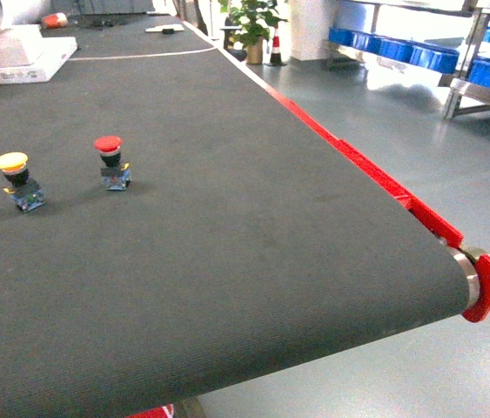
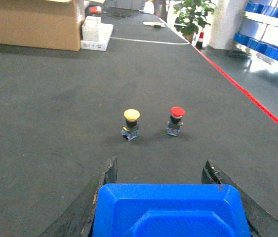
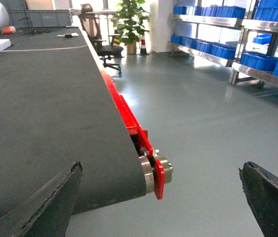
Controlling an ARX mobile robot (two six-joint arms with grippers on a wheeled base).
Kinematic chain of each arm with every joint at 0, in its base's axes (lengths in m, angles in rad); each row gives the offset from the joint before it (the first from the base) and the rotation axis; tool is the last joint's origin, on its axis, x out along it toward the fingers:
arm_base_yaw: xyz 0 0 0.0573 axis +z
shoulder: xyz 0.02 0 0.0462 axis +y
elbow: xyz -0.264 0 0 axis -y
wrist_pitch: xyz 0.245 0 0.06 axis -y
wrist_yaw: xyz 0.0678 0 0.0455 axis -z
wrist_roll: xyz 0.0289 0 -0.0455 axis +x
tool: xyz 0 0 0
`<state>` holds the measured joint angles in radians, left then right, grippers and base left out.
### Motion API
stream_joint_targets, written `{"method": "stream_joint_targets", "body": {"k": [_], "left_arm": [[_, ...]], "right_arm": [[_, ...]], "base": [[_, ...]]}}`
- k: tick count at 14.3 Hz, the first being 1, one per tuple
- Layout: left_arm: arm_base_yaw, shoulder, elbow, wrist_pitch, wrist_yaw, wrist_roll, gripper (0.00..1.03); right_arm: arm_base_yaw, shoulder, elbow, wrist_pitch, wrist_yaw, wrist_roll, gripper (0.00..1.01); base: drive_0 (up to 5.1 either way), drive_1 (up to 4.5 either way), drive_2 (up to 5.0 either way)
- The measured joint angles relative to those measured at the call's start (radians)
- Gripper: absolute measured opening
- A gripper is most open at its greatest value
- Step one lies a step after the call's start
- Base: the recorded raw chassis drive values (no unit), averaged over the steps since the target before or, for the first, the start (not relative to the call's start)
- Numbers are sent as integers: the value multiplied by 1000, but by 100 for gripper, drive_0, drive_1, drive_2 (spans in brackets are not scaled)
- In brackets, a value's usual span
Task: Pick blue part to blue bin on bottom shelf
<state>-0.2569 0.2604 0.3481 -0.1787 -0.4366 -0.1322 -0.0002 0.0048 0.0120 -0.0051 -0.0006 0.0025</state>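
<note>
A glossy blue plastic part (image 2: 171, 211) with rounded corners and a raised central panel sits clamped between the left gripper's (image 2: 162, 174) two dark fingers, above the dark belt, nearest the camera.

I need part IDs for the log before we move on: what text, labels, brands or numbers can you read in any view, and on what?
No text can be read in any view.
White boxes: no print can be made out.
Cardboard box: faces plain.
Yellow push-button and red push-button: too small to show any marking.
Blue bin in the left gripper: no label visible.
Shelf bins: too distant.
</note>
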Motion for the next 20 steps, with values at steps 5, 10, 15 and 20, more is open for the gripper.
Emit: {"method": "stream_joint_targets", "body": {"k": [5, 10, 15, 20], "left_arm": [[0, 0, 0, 0, 0, 0, 43], [0, 1, 0, 0, 0, 0, 43], [0, 1, 0, 0, 0, 0, 43], [0, 1, 0, 0, 0, 0, 43]], "right_arm": [[0, 0, 0, 0, 0, 0, 98], [0, 0, 0, 0, 0, 0, 98], [0, 0, 0, 0, 0, 0, 98], [0, 0, 0, 0, 0, 0, 98]], "base": [[-31, -31, -31], [-147, -147, -147], [-133, -133, -133], [-143, -143, -143]]}}
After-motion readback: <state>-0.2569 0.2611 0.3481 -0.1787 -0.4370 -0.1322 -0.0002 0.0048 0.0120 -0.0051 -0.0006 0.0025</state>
